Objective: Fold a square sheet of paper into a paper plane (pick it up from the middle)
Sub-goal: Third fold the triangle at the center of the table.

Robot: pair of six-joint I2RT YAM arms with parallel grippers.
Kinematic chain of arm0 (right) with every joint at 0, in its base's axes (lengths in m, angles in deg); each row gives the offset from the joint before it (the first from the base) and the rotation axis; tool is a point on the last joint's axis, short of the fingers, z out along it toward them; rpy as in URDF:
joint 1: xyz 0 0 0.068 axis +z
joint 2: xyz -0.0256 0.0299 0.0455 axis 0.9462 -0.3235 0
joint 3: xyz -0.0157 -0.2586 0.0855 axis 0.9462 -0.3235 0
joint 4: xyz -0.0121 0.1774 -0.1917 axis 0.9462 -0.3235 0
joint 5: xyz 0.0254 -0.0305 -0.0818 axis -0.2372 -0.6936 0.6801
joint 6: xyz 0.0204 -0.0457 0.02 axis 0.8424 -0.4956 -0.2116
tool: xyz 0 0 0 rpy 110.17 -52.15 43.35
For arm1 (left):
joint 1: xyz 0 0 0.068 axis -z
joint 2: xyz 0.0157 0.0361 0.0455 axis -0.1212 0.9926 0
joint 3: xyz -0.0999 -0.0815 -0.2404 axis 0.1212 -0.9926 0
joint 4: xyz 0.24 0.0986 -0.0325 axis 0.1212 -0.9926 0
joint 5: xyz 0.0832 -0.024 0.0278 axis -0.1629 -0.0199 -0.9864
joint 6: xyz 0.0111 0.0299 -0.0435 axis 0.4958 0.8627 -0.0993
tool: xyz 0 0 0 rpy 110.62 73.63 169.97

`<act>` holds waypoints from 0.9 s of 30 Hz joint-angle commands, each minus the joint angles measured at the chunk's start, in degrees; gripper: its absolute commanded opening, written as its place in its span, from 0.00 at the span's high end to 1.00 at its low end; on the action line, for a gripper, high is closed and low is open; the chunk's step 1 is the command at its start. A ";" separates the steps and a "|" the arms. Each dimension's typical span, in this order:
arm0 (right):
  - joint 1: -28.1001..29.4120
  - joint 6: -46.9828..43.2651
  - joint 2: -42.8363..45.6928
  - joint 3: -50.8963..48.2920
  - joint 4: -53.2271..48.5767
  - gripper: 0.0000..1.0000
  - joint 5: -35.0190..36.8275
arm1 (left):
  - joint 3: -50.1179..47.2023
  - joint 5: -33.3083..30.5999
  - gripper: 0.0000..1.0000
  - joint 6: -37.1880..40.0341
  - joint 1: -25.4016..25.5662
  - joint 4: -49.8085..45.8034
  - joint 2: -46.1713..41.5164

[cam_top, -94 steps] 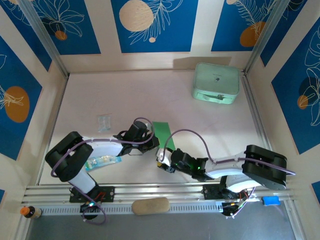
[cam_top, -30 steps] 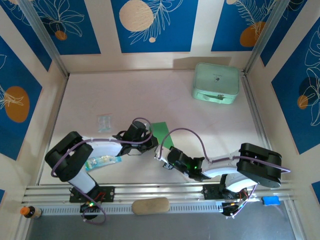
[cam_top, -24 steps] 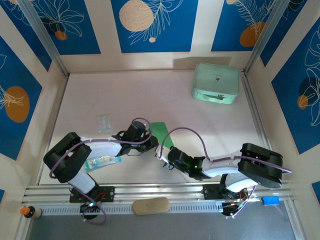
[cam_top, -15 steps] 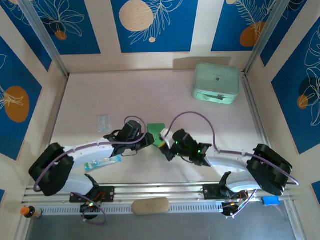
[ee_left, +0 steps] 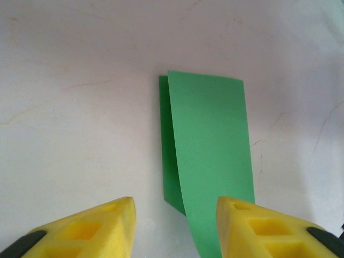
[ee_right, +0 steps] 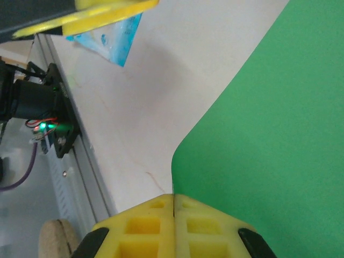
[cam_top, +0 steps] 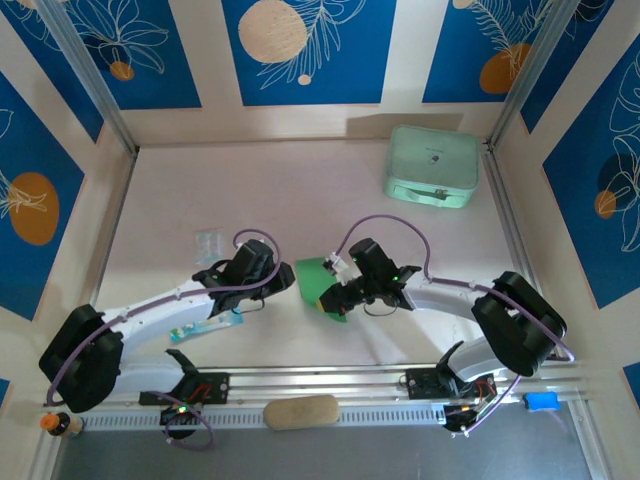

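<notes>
Right gripper (ee_right: 173, 201) fingers clenched on one edge of the square sheet of paper (cam_top: 315, 278), now folded in half near the middle of the table (cam_top: 250, 200), as the left gripper (ee_left: 174, 215), jaws parted and empty, has let go and backed leftward, suggesting the first fold is done.

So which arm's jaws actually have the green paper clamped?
The right gripper: its yellow jaws are shut on the folded sheet of bright green paper. The left gripper has its jaws open, clamping nothing.
</notes>
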 commanded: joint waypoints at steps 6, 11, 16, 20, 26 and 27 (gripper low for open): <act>-0.14 0.60 -0.12 0.64 0.70 1.00 -7.00 | 3.30 4.16 0.79 4.45 -1.21 3.13 3.52; 0.29 0.68 -0.57 0.24 1.19 1.00 -6.47 | 8.39 8.67 0.85 7.63 -1.54 4.12 10.11; 1.00 1.20 -0.80 -0.58 2.05 1.00 -4.86 | 11.68 12.98 0.90 8.42 -2.02 6.17 17.40; 1.09 1.47 -1.58 -0.90 2.68 1.00 -4.72 | 13.71 16.16 0.90 9.03 -2.19 7.71 22.59; 1.35 1.54 -2.47 -1.09 3.13 1.00 -4.43 | 15.07 16.96 0.91 10.01 -2.36 6.14 28.62; 1.36 1.47 -2.65 -1.08 3.06 1.00 -4.27 | 14.99 16.97 0.91 10.01 -2.36 6.08 29.15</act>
